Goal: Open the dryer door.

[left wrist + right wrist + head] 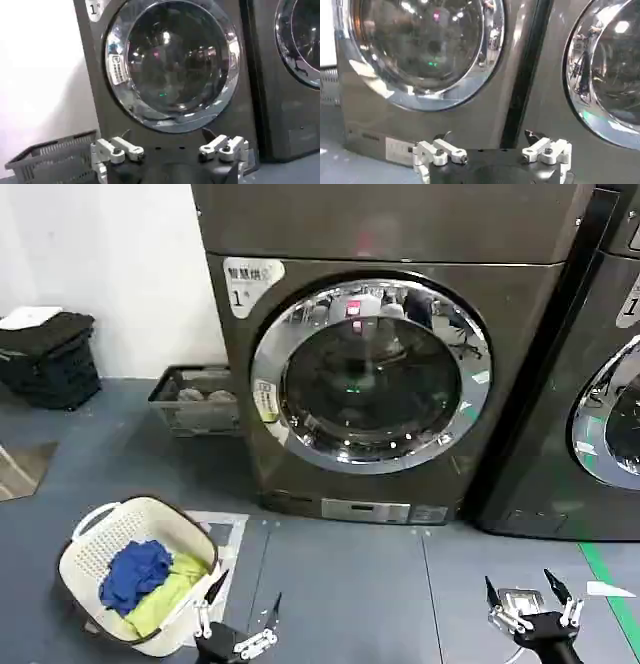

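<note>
The dryer door is a big round chrome ring around dark glass, shut flat against the grey-brown machine labelled "1". The left wrist view looks straight at the door; the right wrist view has it off to one side. My left gripper is held level in the air, well short of the machine, open with nothing between its fingers. My right gripper sits low at the right, level with the gap between the two machines, also open and empty.
A blacker machine with a similar chrome door stands on the right. A white laundry basket with blue and green cloth sits on the floor by my left gripper. A grey wire basket stands left of the dryer, a black crate farther left.
</note>
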You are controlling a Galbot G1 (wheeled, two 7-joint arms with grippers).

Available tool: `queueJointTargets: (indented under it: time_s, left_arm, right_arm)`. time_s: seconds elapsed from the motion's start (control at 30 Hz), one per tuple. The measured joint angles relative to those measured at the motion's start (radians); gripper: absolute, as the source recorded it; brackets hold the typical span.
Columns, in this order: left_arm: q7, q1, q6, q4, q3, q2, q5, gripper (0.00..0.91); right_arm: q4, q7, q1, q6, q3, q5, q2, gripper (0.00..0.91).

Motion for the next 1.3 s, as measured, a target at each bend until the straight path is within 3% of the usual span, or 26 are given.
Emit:
queueJointTargets:
  time_s: [0.4, 0.73, 0.9, 1.3]
  left_arm:
    - [0.000, 0.002, 0.000, -0.001, 0.003, 0.000, 0.002, 0.907]
    - [0.002, 0.011, -0.002, -0.006, 0.003, -0.005, 0.007, 0.907]
    - [0.002, 0.014, -0.005, -0.004, 0.004, -0.006, 0.012, 0.907]
    - [0.003, 0.015, -0.003, -0.006, 0.002, -0.007, 0.015, 0.907]
  right_arm:
    - [-0.078, -0.030, 0.230, -0.046, -0.119, 0.092, -0.165, 0.907]
    - [-0.177, -0.050, 0.480, -0.042, -0.264, 0.230, -0.329, 0.907]
    - [-0.225, -0.046, 0.616, -0.052, -0.377, 0.253, -0.394, 0.907]
    - [-0.360, -0.042, 0.970, -0.062, -0.672, 0.311, -0.408, 0.907]
